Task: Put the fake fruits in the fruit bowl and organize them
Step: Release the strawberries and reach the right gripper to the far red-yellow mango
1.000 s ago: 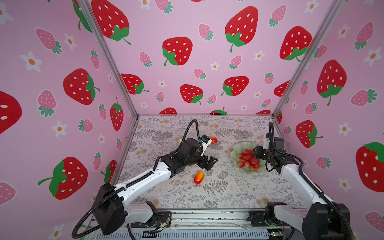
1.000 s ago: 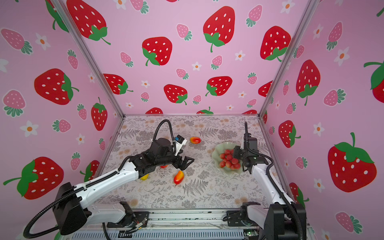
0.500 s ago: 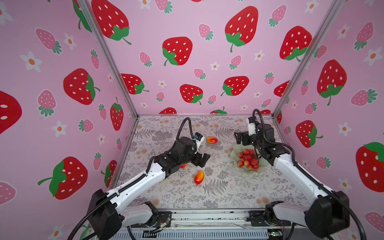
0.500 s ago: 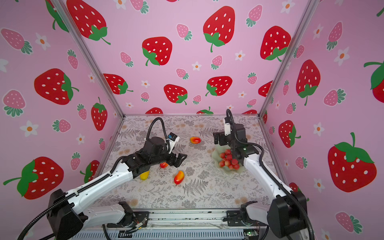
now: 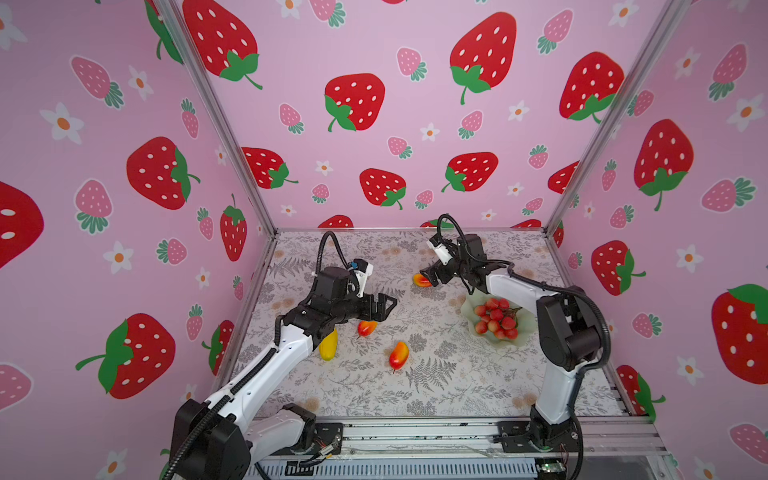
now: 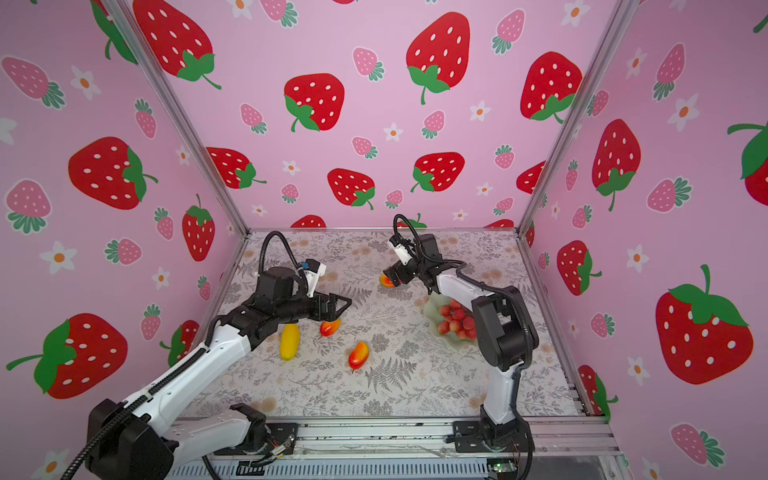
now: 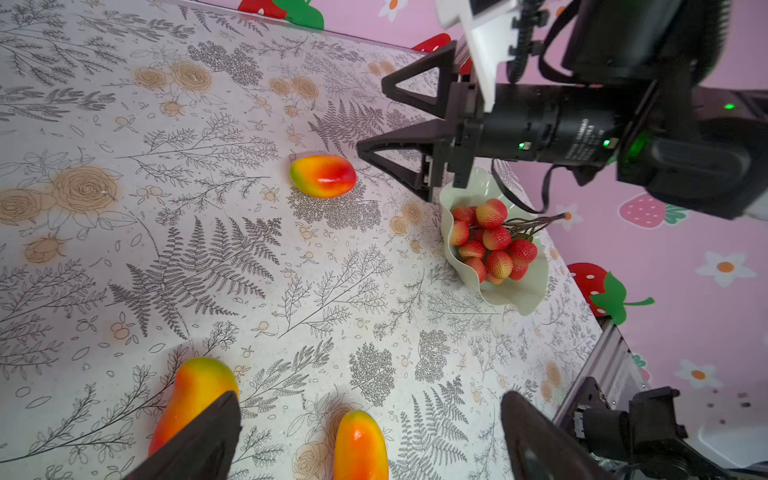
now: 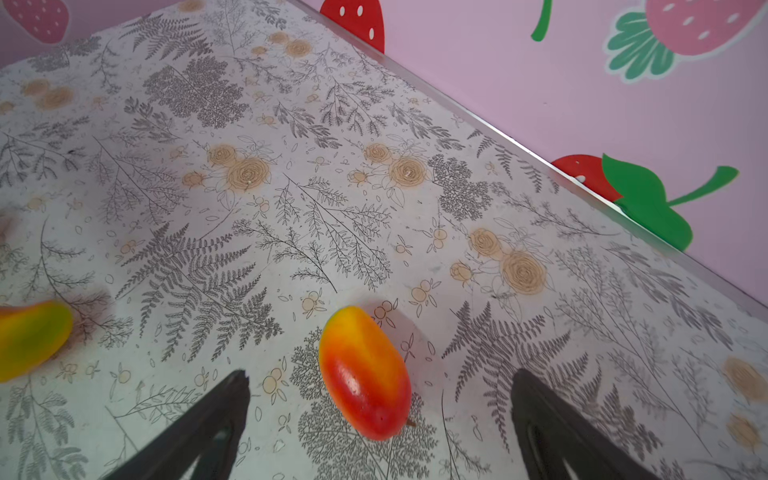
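Observation:
The mint-green fruit bowl stands at the right and holds the red berry bunch. My right gripper is open, low over the far mango, which lies between its fingers untouched. My left gripper is open above a second mango. A third mango and the yellow mango lie on the floor.
The floor is a floral-printed sheet boxed in by pink strawberry walls on three sides. A metal rail runs along the front edge. The left arm's forearm partly covers the yellow mango in a top view.
My right gripper has left the bowl, swung back and left to the far mango, and its jaws have opened wide. My left gripper has drawn back to the left, still open.

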Robot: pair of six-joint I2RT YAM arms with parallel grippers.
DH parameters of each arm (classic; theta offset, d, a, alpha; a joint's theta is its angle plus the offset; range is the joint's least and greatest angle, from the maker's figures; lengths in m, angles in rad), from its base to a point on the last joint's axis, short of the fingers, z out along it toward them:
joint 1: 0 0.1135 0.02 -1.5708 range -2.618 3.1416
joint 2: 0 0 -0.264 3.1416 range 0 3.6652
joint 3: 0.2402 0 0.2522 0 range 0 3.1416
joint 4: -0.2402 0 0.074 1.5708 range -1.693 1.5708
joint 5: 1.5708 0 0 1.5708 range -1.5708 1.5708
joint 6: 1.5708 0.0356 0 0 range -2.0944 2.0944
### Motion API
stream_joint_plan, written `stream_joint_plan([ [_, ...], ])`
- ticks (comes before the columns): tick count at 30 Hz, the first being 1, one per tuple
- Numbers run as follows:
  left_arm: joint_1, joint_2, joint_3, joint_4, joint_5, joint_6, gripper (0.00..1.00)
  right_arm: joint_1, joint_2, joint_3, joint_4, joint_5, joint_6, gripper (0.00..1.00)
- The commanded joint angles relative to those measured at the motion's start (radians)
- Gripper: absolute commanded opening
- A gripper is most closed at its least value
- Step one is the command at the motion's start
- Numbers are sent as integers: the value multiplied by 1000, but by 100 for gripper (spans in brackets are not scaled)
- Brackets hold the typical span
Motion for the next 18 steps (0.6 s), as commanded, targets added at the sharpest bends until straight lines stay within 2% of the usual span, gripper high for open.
stream_joint_plan([
  [1,10,-12,-6,-9,29,-9,99,2,72,68,-15,-74,-103,99],
  [3,11,-12,-5,-12,27,-9,99,2,104,88,-29,-92,-105,99],
  [18,16,-9,-1,-13,27,-1,99,21,244,184,-111,-24,-97,98],
])
